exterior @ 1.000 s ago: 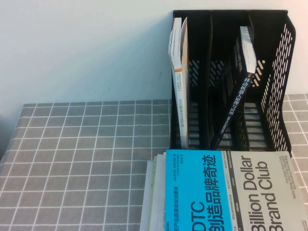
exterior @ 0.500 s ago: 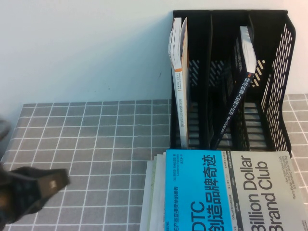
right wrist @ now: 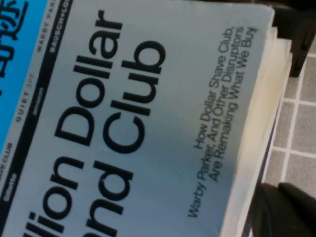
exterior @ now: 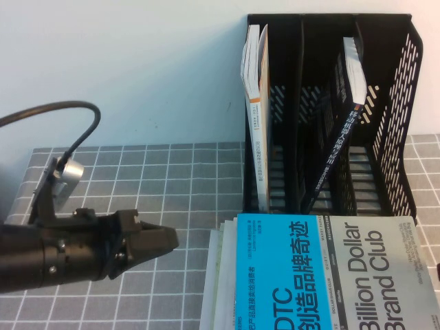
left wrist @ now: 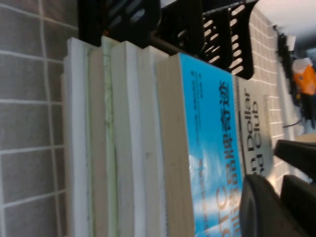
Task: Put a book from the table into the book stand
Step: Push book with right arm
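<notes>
The book (exterior: 323, 275), cyan and pale grey with "DTC" and "Billion Dollar Brand Club", lies flat on top of a stack at the table's front right. It also shows in the left wrist view (left wrist: 207, 148) and the right wrist view (right wrist: 138, 113). The black book stand (exterior: 395, 110) stands upright just behind the stack. My left gripper (exterior: 167, 240) is shut and empty, low over the table, pointing at the stack's left side; its fingers (left wrist: 261, 207) show near the cover. My right gripper (right wrist: 281, 192) is shut beside the book's right edge, touching nothing I can see.
The stand's left compartment holds a white-and-brown book (exterior: 254, 82). A black-spined book (exterior: 340, 130) leans in a compartment further right. Several pale books (left wrist: 118, 148) lie under the top one. The grey gridded table (exterior: 137, 179) stretches to the left. A wall is behind.
My left arm has come in from the lower left and moved right toward the stack of books. The books and the stand have not moved.
</notes>
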Controlling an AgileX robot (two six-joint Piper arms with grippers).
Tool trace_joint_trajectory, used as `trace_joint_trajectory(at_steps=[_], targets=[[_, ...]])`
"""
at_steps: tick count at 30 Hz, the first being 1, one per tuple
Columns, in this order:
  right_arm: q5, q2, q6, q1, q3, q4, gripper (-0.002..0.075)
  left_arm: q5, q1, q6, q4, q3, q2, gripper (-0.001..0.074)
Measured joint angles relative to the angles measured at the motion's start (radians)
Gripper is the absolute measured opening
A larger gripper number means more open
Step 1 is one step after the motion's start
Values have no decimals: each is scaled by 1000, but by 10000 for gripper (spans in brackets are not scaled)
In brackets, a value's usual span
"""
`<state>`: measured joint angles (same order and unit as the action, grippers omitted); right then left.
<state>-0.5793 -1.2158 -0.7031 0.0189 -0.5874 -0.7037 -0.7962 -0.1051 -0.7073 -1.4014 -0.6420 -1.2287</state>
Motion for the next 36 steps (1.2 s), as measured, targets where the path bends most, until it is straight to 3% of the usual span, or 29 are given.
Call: trace_joint_trajectory(at_steps=[8,10,18,27,33,36], targets=[[42,-54,-34,-91,-4,-57,-3,-8,0,-87,-109,-6,-61,391],[56,-68,-34,-127,-8,-81,-3,-9,0,-88,-113,-6,-65,442],[76,-108,-41,-193,-8,-132,-3,-14,6,-88,-121,-6,-72,488],[76,-112,-44,-194,-8,-140,-3,-224,150,-113,-94,-6,-169,501],[78,-112,-53,-194,-8,-149,-3,-329,148,-204,-122,-8,-311,638],[78,-114,-61,-194,-8,-152,-3,-331,144,-246,-132,-8,-364,664]])
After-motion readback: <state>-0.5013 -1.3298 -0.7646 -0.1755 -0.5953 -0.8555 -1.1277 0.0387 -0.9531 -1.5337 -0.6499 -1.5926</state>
